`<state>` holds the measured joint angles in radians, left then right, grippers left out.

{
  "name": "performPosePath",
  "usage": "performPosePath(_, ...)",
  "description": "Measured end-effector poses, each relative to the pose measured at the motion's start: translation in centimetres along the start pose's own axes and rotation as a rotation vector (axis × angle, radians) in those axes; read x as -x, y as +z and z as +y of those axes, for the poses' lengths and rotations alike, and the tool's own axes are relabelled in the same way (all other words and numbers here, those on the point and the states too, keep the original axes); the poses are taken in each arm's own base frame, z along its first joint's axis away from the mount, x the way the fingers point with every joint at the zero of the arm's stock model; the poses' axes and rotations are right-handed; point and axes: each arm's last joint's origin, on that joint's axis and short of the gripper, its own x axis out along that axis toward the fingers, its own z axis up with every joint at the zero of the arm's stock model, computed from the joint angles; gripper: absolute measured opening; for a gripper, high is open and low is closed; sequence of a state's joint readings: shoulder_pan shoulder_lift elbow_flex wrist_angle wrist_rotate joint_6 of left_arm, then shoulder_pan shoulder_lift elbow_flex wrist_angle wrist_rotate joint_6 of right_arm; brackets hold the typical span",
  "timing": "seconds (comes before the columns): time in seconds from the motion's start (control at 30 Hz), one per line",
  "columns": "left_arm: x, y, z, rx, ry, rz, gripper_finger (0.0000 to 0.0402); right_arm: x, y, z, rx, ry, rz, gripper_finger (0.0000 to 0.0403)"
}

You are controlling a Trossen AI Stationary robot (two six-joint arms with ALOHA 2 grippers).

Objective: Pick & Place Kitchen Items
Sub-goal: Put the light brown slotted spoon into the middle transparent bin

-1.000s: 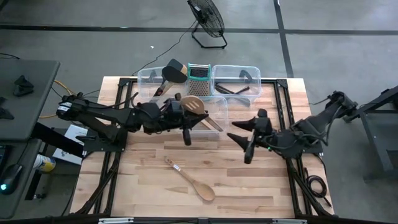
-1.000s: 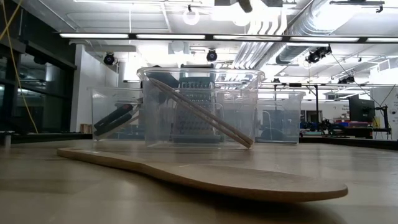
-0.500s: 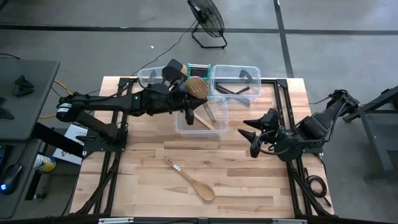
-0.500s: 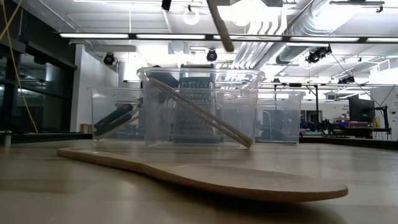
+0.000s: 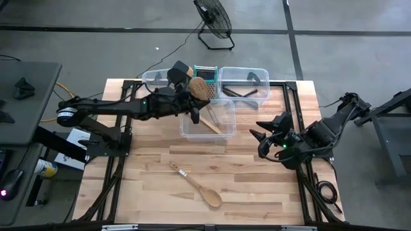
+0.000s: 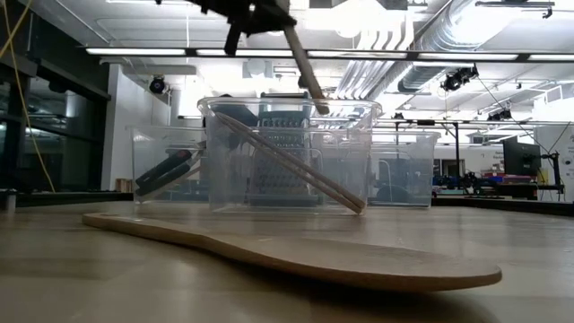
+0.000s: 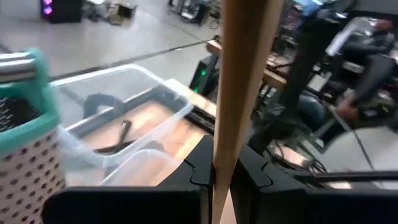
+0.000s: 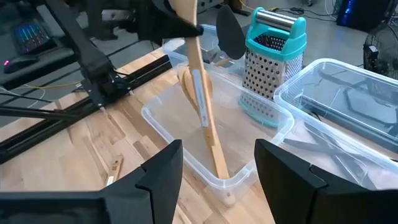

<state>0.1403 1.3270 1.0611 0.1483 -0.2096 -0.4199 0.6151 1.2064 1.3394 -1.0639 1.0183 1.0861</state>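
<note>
My left gripper [image 5: 191, 104] hovers over the front clear bin [image 5: 186, 131], shut on a wooden slotted spatula [image 5: 201, 90]. Its handle [image 6: 305, 63] slants down toward that bin. Another wooden utensil [image 6: 287, 161] leans inside the bin, one end on the floor and the other against the wall. A wooden spoon [image 5: 199, 186] lies flat on the near part of the table. My right gripper [image 5: 262, 136] is open and waits to the right of the bins, its fingers [image 8: 161, 168] empty. My left gripper pinches the spatula's handle [image 7: 239, 124] between its two fingers, which lie across it, close below the slotted head. The spatula is lifted clear and tilted. Its head is up on the far side, and its free handle end points down at the bin's rim [image 6: 318, 103].
A teal-topped box grater [image 8: 273, 56] stands behind the front bin. The far-left bin [image 5: 151, 80] holds a black turner [image 5: 176, 74]. The far-right bin [image 5: 257, 72] holds black tools. Black frame rails run along the table's sides. A fan stands on the floor beyond.
My left gripper has carried the spatula from the front bin's near side toward the far edge, then lowered it, so the handle now dips toward the bin. My right gripper has drawn back a little toward the table's right edge, still open.
</note>
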Motion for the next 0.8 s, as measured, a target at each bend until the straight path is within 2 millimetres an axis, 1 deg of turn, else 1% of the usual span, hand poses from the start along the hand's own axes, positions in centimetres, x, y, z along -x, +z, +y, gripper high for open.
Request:
performPosePath(0.1, -0.2, -0.5, 0.9, 0.007, 0.030, 0.031, 0.0017, -0.2, -0.3, -0.1, -0.006, -0.006, 0.004, 0.0192)
performPosePath(0.2, -0.3, -0.3, 1.2, 0.024, 0.009, 0.036, 0.0017, -0.4, -0.8, -0.1, -0.008, -0.014, 0.008, 0.0192)
performPosePath(0.3, -0.3, -0.5, 1.6, 0.034, 0.044, 0.058, 0.0017, -0.6, -1.1, -0.2, -0.011, -0.020, 0.013, 0.0192)
performPosePath(0.47, -0.3, -0.4, 1.7, 0.070, 0.116, 0.012, 0.0017, -0.9, -1.8, -0.2, -0.026, -0.025, 0.017, 0.0192)
performPosePath(0.6, -0.8, -1.6, 1.9, 0.104, 0.192, 0.052, 0.0017, -1.0, -2.0, -0.2, -0.043, -0.024, 0.014, 0.0192)
performPosePath(0.8, -1.7, -3.1, 1.0, 0.186, 0.270, 0.024, 0.0017, -1.0, -1.9, -0.1, -0.055, -0.023, 0.012, 0.0192)
